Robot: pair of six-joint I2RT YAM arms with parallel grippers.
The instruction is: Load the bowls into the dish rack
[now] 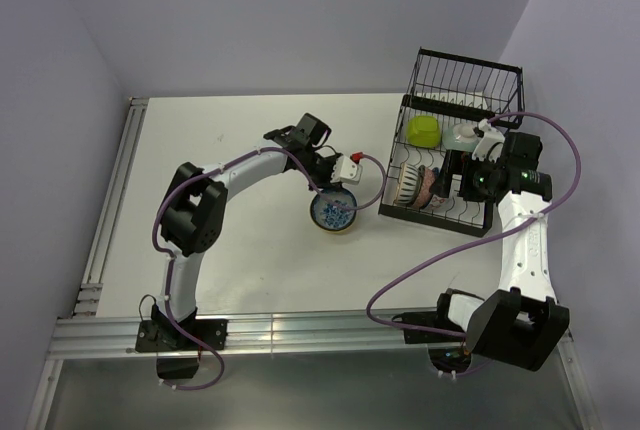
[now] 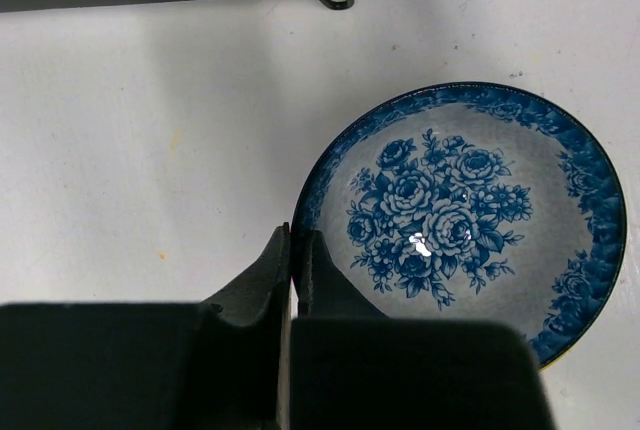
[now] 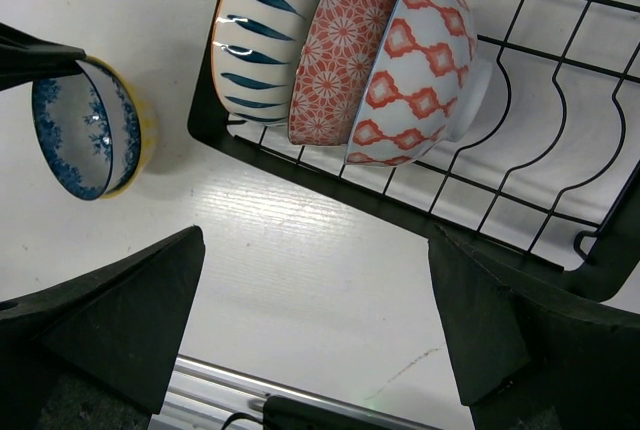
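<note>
My left gripper (image 1: pixel 335 193) is shut on the rim of a bowl with blue roses inside and a yellow outside (image 1: pixel 333 213), holding it tilted just left of the black wire dish rack (image 1: pixel 470 80). In the left wrist view the fingers (image 2: pixel 295 242) pinch the bowl's (image 2: pixel 470 220) left rim. Three patterned bowls stand on edge in the rack's slots: blue-striped (image 3: pixel 265 30), red floral (image 3: pixel 335 50) and orange-diamond (image 3: pixel 420 60). A lime-green bowl (image 1: pixel 424 131) and a pale bowl (image 1: pixel 465 136) sit further back. My right gripper (image 1: pixel 458 172) (image 3: pixel 315 320) is open and empty over the rack's near edge.
The rack's black frame (image 3: pixel 300 165) borders bare white table (image 3: pixel 320 250). Aluminium rails run along the table's left side (image 1: pixel 110 200) and front edge (image 1: pixel 300 335). Walls close in at the back and both sides. A purple cable (image 1: pixel 420 275) loops from the right arm.
</note>
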